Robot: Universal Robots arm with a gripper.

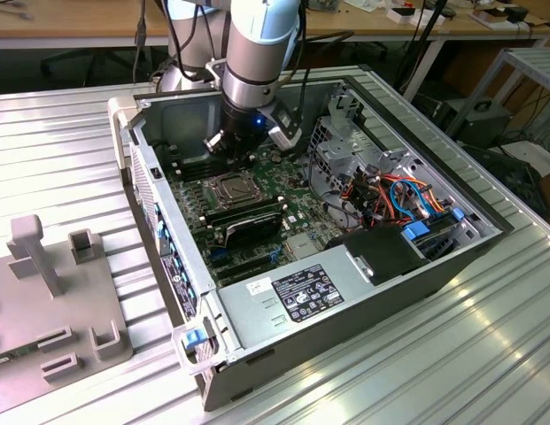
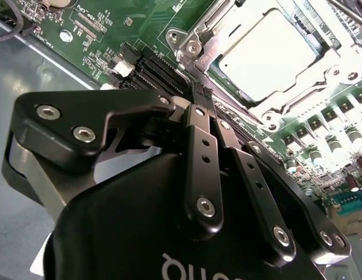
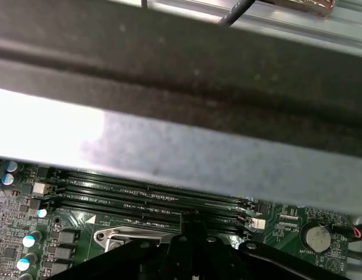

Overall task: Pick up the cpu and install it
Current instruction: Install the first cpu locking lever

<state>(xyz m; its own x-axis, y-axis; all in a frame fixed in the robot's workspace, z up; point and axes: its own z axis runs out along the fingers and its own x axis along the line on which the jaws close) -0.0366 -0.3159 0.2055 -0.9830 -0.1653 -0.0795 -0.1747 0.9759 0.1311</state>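
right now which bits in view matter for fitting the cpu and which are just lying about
Belongs to the job:
- cpu, seated in its socket
- socket frame
- gripper, shut, beside the socket

Just there:
- memory sticks
- power supply
- grey fixture on the table

The arm (image 1: 257,53) reaches down into the open case (image 1: 345,292) on the counter (image 1: 487,354). The gripper (image 1: 232,152) hangs just above the board (image 1: 292,208), beside the socket (image 1: 226,189) holding the cpu (image 1: 227,187).
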